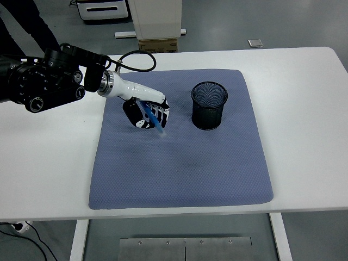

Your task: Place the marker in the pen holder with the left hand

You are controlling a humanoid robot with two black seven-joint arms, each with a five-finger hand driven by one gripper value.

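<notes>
My left hand (147,114) hangs over the upper left part of the blue-grey mat (182,168), its fingers curled around a blue marker (154,122). The marker slants down to the right, and its pale tip pokes out below the hand, above the mat. A black mesh pen holder (209,105) stands upright on the mat to the right of the hand, a short gap away, and looks empty. The right arm does not show.
The mat lies on a white table (304,109). A black cable (136,62) loops from my left forearm (49,87) above the mat's far edge. A person's dark legs (27,27) show at the top left, beyond the table.
</notes>
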